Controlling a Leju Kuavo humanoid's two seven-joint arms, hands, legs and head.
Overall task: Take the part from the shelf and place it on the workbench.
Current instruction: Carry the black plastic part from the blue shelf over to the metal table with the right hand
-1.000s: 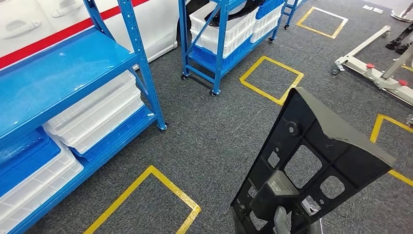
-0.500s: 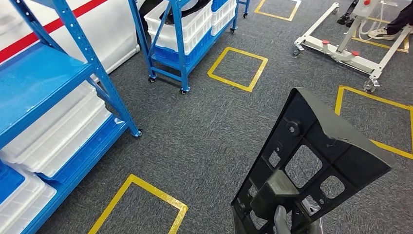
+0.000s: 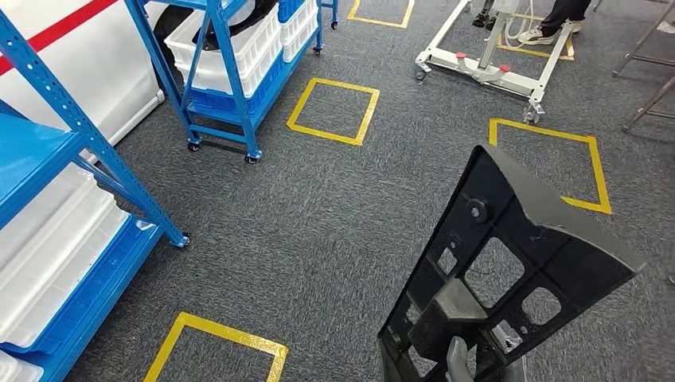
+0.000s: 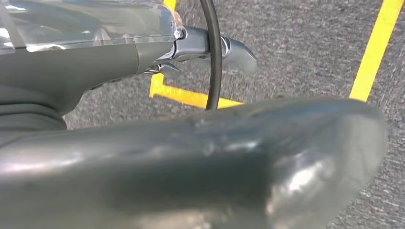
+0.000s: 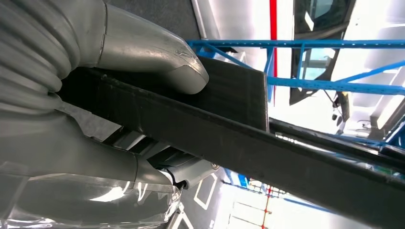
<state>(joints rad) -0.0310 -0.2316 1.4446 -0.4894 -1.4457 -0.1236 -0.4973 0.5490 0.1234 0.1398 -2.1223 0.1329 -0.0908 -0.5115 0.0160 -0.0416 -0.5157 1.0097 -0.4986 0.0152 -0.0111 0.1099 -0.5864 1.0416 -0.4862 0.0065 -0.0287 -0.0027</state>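
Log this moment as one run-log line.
stage: carrying | right robot hand: grips black part | left robot hand: holds nothing seen | floor: grey carpet, yellow squares | blue shelves at left | workbench: unseen

Part (image 3: 509,263) runs off the head view's lower edge, covering nearly all of the right hand (image 3: 455,360) that grips it. Left hand (image 4: 191,162) is a close grey blur; it is open and holds nothing. Person (image 3: 557,17) is cut off above the legs.

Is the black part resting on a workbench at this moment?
No. In the head view the black part is held up over grey carpet, and the right wrist view shows the right hand gripping it.
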